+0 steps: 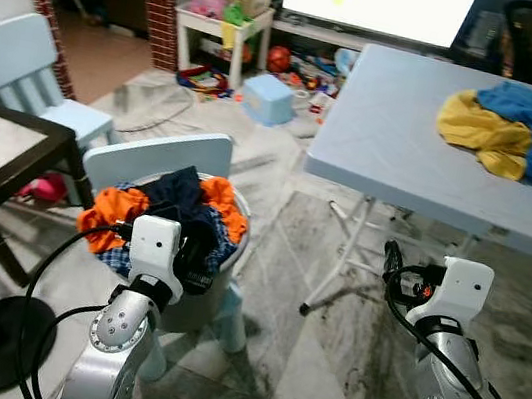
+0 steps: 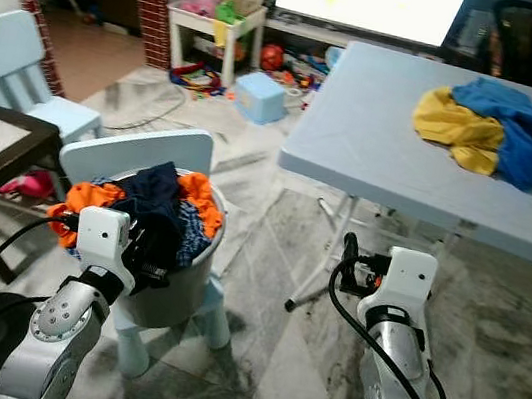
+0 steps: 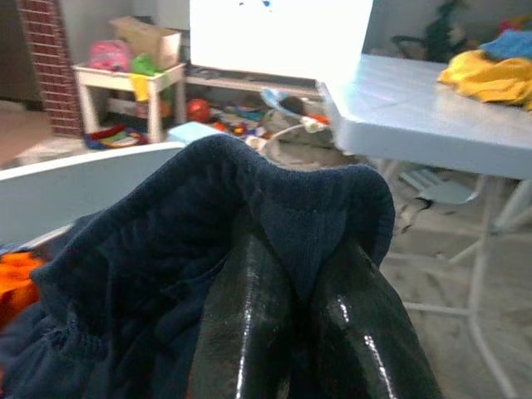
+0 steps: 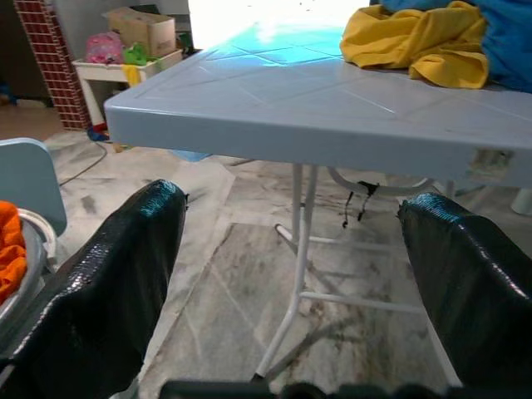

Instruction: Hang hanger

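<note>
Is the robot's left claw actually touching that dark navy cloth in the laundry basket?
Touching. In the left wrist view, the left gripper has its two black fingers closed on a fold of the dark navy garment.

Through the left wrist camera I see my left gripper (image 3: 303, 287) with its two glossy black fingers (image 3: 249, 332) pressed close together, pinching a fold of dark navy knitted garment (image 3: 166, 233) that drapes over them. Beyond it stand a pale blue plastic worktop (image 3: 424, 125) carrying a crumpled yellow cloth (image 3: 490, 76), and a white side table (image 3: 129, 83) among scattered toys.
</note>
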Motion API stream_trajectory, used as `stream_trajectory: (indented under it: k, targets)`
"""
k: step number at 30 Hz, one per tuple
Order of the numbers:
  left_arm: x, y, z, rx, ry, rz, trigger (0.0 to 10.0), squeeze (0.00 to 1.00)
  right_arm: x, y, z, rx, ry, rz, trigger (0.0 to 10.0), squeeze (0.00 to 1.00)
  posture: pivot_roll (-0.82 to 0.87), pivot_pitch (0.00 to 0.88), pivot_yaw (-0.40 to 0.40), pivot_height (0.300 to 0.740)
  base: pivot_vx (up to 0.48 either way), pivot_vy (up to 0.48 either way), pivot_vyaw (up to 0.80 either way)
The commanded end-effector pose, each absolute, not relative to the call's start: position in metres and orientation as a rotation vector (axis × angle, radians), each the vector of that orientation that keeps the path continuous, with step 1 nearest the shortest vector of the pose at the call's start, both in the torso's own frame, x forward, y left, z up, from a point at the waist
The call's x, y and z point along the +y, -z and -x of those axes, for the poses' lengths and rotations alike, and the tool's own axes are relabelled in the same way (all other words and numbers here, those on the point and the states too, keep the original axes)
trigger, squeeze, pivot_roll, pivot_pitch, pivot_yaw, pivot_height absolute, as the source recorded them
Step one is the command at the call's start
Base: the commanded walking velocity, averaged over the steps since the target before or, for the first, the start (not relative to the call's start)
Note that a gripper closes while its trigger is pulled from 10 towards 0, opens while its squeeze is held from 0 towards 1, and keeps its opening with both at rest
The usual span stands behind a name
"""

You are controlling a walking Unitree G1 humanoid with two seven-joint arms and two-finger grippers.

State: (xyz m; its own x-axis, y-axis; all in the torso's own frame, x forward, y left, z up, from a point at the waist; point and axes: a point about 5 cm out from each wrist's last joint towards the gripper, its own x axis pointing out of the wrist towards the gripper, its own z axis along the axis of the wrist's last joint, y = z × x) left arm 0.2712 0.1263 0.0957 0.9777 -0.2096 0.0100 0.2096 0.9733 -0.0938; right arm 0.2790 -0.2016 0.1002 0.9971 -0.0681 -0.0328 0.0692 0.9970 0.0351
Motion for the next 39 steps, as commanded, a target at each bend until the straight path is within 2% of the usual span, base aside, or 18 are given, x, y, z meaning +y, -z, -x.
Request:
stream_trajectory:
  k: [1,11,15,39]
  targets:
    - [0.127,-0.101,-0.274,-0.014,0.213,0.103,10.0,0.00,-0.201,-0.102,-0.281,0.027,0.061,-0.032,10.0,0.00,0.01,0.000,-0.006,0.740,0.000,0.000,-0.80]
    - [0.124,-0.110,-0.283,-0.032,0.223,0.133,10.0,0.00,-0.203,-0.104,-0.282,0.017,0.068,-0.026,10.0,0.00,0.00,0.000,-0.004,0.740,0.000,0.000,-0.75]
    - [0.122,-0.107,-0.281,-0.022,0.250,0.159,10.0,0.00,-0.204,-0.105,-0.282,0.015,0.069,-0.023,10.0,0.00,-0.01,0.000,-0.005,0.740,0.000,0.280,0.00]
    - [0.109,-0.101,-0.274,0.017,0.333,0.179,10.0,0.00,-0.203,-0.105,-0.280,0.019,0.063,-0.019,10.0,0.00,-0.01,0.000,-0.006,0.740,0.277,0.305,-0.80]
